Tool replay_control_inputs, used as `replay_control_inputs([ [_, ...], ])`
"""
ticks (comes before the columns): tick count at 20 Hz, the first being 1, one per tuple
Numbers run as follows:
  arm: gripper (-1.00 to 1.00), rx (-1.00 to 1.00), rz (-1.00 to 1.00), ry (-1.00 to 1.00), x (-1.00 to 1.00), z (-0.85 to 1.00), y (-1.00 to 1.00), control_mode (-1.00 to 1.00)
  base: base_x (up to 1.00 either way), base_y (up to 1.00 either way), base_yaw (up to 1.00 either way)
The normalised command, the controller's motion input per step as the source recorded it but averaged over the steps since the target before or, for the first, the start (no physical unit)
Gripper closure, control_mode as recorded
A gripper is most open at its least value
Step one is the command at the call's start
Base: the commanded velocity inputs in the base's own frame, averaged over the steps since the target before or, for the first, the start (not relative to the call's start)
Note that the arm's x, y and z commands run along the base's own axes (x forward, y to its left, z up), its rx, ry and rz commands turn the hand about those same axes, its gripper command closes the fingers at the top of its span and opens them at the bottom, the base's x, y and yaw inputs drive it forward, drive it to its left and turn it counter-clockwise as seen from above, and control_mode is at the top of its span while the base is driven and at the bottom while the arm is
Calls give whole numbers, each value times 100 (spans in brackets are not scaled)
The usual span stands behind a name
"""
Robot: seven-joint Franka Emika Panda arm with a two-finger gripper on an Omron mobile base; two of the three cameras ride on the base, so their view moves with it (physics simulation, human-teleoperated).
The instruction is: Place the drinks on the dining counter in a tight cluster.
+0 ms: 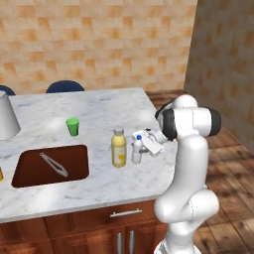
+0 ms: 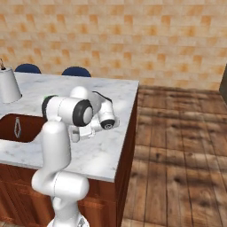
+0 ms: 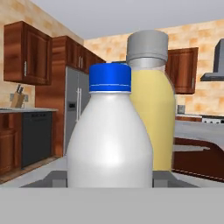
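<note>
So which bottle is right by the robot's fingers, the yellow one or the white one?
The small white bottle with the blue cap. It stands right at the gripper, while the taller yellow juice bottle sits just beyond it, farther from the arm.

A: Where does the arm [image 1: 191, 163] stand?

B: It rises at the near right corner in the left base view, bends at a dark elbow joint, and the forearm reaches left and slightly down.

A: And the gripper [image 1: 140, 145]?

B: It lies roughly level at the end of the wrist, pointing left, fingers to either side of the small white bottle [image 1: 137, 150]. In the hand view the bottle's body fills the space just ahead of the hand.

A: Closed on it?

B: Hard to say; the fingertips are hidden behind the bottle, so contact cannot be judged.
</note>
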Motion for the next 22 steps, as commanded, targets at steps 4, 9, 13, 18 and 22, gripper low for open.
replay_control_inputs([
  [4,100,0,0,0,24,-26,6,-100,0,0,0],
  [9,100,0,0,0,19,-27,4,-100,0,0,0],
  [13,100,0,0,0,11,-28,2,-100,0,0,0],
  [18,100,0,0,0,7,-29,1,-100,0,0,0],
  [22,100,0,0,0,6,-28,0,-100,0,0,0],
])
